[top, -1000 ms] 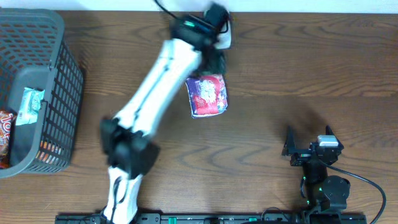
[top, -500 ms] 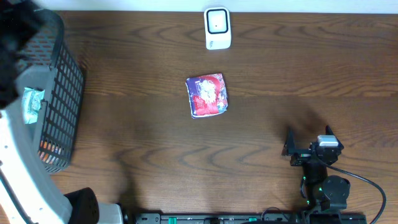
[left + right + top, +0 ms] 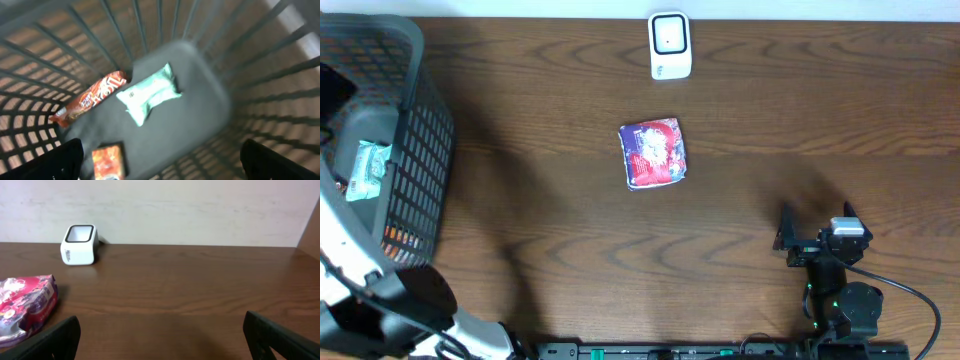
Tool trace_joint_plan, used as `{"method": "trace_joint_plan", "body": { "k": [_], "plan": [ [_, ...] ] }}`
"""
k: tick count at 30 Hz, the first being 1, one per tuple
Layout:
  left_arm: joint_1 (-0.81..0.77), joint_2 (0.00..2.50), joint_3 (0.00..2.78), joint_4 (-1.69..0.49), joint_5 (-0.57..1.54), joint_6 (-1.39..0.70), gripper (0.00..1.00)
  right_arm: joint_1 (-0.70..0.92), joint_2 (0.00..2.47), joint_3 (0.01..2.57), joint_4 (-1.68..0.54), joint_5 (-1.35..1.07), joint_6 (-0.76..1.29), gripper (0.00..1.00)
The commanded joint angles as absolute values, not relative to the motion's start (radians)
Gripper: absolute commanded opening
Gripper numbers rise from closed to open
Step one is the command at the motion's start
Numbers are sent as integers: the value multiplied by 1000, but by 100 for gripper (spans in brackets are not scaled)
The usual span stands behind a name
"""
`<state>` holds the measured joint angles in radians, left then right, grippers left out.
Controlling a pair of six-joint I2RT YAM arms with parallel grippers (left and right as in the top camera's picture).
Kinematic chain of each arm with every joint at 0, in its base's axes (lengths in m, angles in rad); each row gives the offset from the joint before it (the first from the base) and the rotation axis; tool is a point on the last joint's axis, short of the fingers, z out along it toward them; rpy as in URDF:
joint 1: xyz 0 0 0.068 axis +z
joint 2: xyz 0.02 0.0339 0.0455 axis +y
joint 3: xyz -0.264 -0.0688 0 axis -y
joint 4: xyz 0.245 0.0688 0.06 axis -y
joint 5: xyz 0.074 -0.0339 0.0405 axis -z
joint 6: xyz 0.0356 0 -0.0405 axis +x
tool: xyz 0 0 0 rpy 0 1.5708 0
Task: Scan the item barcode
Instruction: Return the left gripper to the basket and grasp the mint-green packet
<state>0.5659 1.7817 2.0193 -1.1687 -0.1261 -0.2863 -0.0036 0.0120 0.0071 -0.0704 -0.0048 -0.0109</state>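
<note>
Left arm moved over basket, packet mid-table

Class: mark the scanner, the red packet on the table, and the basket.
scanner [image 3: 669, 45], overhead view, top face.
red packet [image 3: 654, 153], overhead view, printed front.
basket [image 3: 420, 155], overhead view, mesh side wall.

No text could be read: white lettering on the orange wrapper in the basket was blurred, and print on the red pouch was too small.
</note>
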Motion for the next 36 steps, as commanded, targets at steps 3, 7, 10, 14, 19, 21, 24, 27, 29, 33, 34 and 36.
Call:
{"method": "trace_joint_plan", "body": {
  "k": [3,7,10,14,19,21,24,27,29,33,34,36],
  "plan": [
    [569,1858,1877,-1029,-169,-136,100,4,6,6,-74,-6,-4,99],
    [566,1909,1803,-924,-165,-52,100,4,6,6,-74,-6,-4,99],
    [566,1958,1778,-883,-167,-7,99,4,6,6,-74,-6,-4,99],
    [566,2050,1774,-849,-170,46,100,4,6,6,-74,-6,-4,99],
    [566,2144,1774,-796,-175,105,99,4,6,6,-74,-6,-4,99],
    [566,2169,1774,-772,-174,105,100,4,6,6,-74,-6,-4,99],
    [567,2194,1774,-752,-180,105,99,4,6,6,-74,-6,-4,99],
    [567,2215,1774,-749,-181,104,98,4,6,6,-74,-6,-4,99],
    [567,2231,1773,-751,-181,104,98,4,6,6,-74,-6,-4,99],
    [567,2251,1763,-758,-176,100,91,4,6,6,-74,-6,-4,99],
    [567,2251,1757,-757,-176,100,85,4,6,6,-74,-6,-4,99],
    [567,2251,1756,-768,-177,100,54,4,6,6,-74,-6,-4,99]
  ]
}}
